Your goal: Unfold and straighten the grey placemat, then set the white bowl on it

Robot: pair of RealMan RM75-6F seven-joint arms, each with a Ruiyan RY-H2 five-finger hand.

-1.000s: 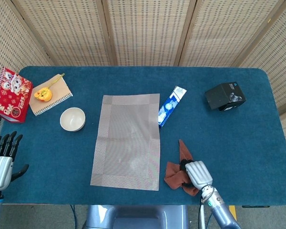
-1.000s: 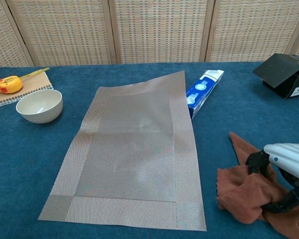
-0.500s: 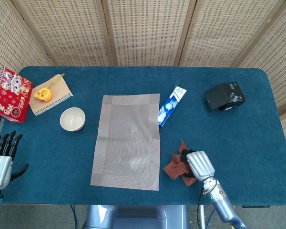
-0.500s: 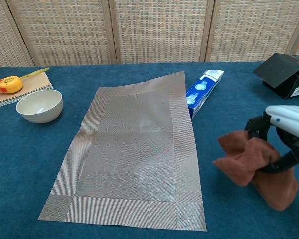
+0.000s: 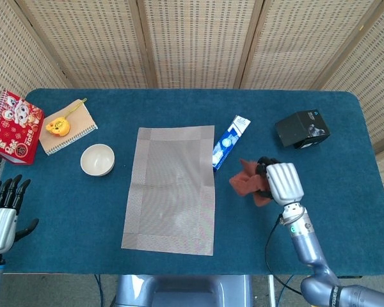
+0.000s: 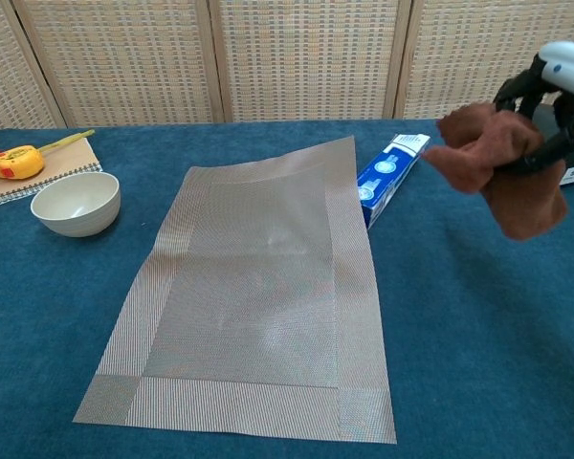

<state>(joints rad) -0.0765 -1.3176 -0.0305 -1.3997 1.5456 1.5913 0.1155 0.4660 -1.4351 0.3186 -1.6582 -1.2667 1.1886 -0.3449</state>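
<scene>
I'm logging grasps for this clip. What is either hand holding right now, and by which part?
The right hand grips the brown cloth by a bunched-up part, lifted off the table. The left hand holds nothing.

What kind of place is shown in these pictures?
Probably an indoor test or demo setup, not a real dining room: a table covered in blue cloth, woven screen panels behind it, and assorted household props such as a toothpaste box and a notebook.

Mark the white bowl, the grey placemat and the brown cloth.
white bowl (image 5: 97, 159): head view, inner hollow.
grey placemat (image 5: 171, 187): head view, centre panel.
brown cloth (image 6: 502, 163): chest view, bunched middle, held by right hand (image 6: 557, 91).
</scene>
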